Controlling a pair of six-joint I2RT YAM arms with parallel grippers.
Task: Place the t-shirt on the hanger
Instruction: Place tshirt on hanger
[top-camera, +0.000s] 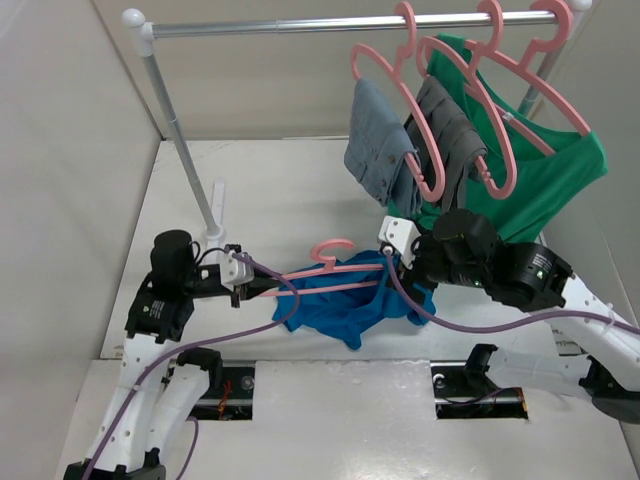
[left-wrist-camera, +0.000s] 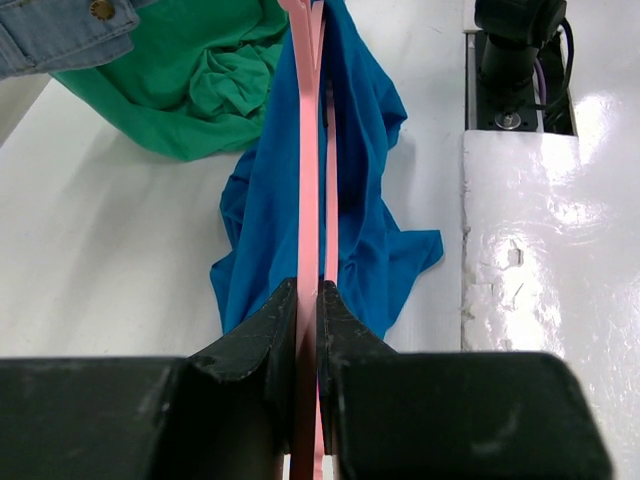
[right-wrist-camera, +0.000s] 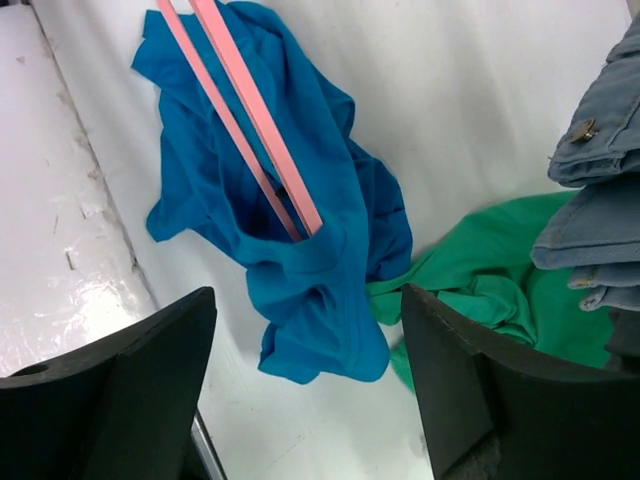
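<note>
The blue t-shirt (top-camera: 345, 300) hangs crumpled above the white table, with the bare pink hanger (top-camera: 320, 272) pushed partly into it. My left gripper (top-camera: 240, 282) is shut on the hanger's left end; in the left wrist view the pink hanger (left-wrist-camera: 310, 180) runs between the jaws of the gripper (left-wrist-camera: 308, 300) into the t-shirt (left-wrist-camera: 365, 150). My right gripper (top-camera: 392, 262) hangs open and empty above the shirt's right side. In the right wrist view the hanger's bars (right-wrist-camera: 250, 120) enter the t-shirt (right-wrist-camera: 300, 260), which hangs in front of the open gripper (right-wrist-camera: 310, 340).
A metal rail (top-camera: 330, 22) on a stand (top-camera: 185, 150) holds pink hangers with grey garments (top-camera: 380, 140) and a green shirt (top-camera: 545, 185). The green shirt's hem (right-wrist-camera: 480, 270) lies just beside the blue one. Two slots in the near table edge (top-camera: 230, 385).
</note>
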